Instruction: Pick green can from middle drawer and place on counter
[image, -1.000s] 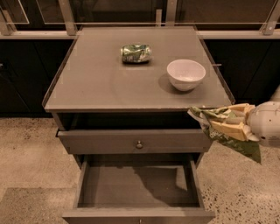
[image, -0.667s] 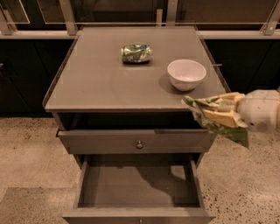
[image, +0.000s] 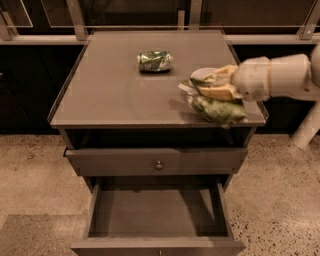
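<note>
Gripper (image: 212, 88) (with green bag (image: 219, 110)) now over counter (image: 115, 87)

One green bag (image: 217, 107), one dented can (image: 155, 60), one white bowl (image: 201, 74), two drawers (image: 157, 212), one gripper (image: 220, 89) above the counter's (image: 115, 95) right side

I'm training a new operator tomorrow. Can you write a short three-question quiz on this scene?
1. True or false: the green bag lies in the middle drawer.
2. Where is the gripper? A) inside the drawer; B) over the right front of the counter, by the white bowl; C) down at the floor.
3. Fill in: the small dented can lies on the counter's ____ half (front/back).

Key: 1 false, the gripper holds it; 2 B; 3 back.
</note>
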